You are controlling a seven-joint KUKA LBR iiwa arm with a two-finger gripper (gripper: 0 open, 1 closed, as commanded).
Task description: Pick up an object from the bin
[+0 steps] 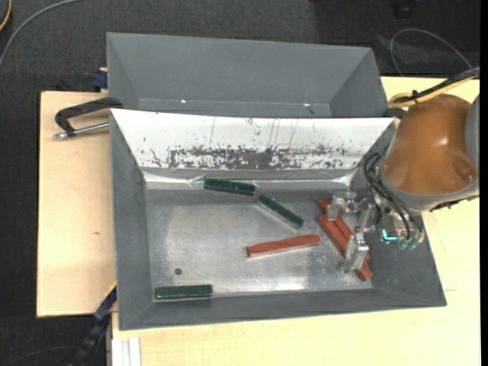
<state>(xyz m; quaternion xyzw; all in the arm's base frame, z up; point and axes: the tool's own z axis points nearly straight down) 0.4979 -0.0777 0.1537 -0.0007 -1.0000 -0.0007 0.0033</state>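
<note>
Tool (355,256) over red bars (334,229), green bars (279,211) in bin (130,235)

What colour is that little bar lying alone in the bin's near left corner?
The bar is dark green, clear in the camera view.

Grey on the bin (130,242), dark speckling across its pale back wall (229,157). Red on the centre bar (282,245) and right-hand bars (333,231). Dark green on the rear bar (230,187), slanted bar (279,210) and front-left bar (183,292). Orange on the arm cover (427,151).
</note>
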